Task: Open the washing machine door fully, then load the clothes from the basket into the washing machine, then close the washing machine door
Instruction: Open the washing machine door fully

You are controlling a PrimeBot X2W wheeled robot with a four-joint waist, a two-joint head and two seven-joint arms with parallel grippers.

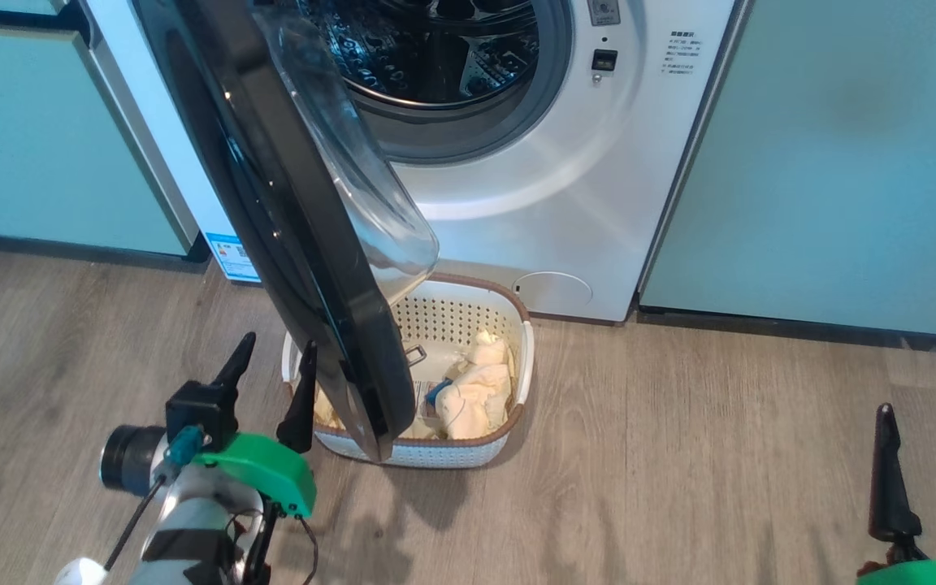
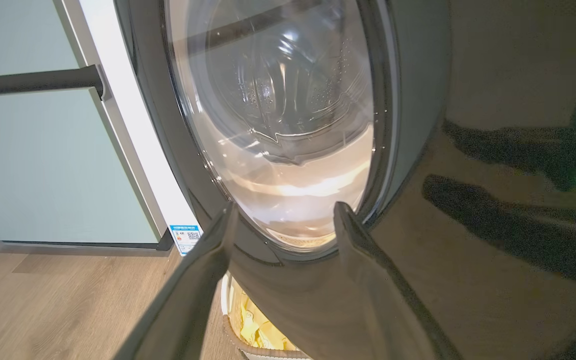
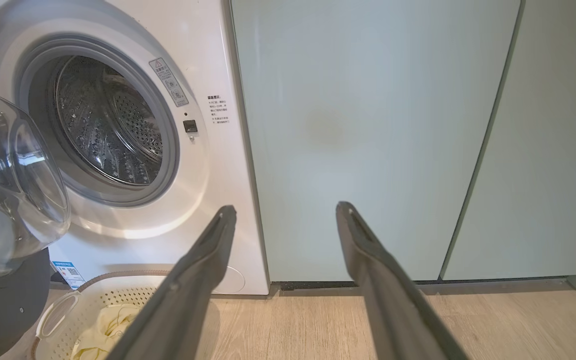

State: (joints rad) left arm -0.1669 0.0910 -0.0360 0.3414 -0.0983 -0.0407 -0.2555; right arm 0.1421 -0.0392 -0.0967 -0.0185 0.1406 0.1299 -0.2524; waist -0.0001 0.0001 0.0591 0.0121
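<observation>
Head view: the washing machine [image 1: 565, 203] is the biggest thing before me, white and set flush between pale green cabinets [image 1: 825, 162], its steel drum [image 1: 435, 49] bare of laundry as far as I can see. The washing machine door [image 1: 297, 244] stands swung out on its left hinge, nearly edge-on to me and, I judge, not fully back. Its lower rim overhangs the left part of the basket [image 1: 526, 357], so it wants more swing before I can reach in freely. The basket sits on the floor just in front of the machine, handy to the drum, with the clothes [image 1: 476, 394] heaped toward its right side. My left tool [image 1: 278, 343], fingers apart and empty, is close against the door's glossy outer face; whether it touches I cannot tell. My right tool [image 1: 922, 412], also apart and empty, waits well away at the right. The floor [image 1: 679, 455] is grey-brown wood plank, with a dark plinth under the cabinets.
</observation>
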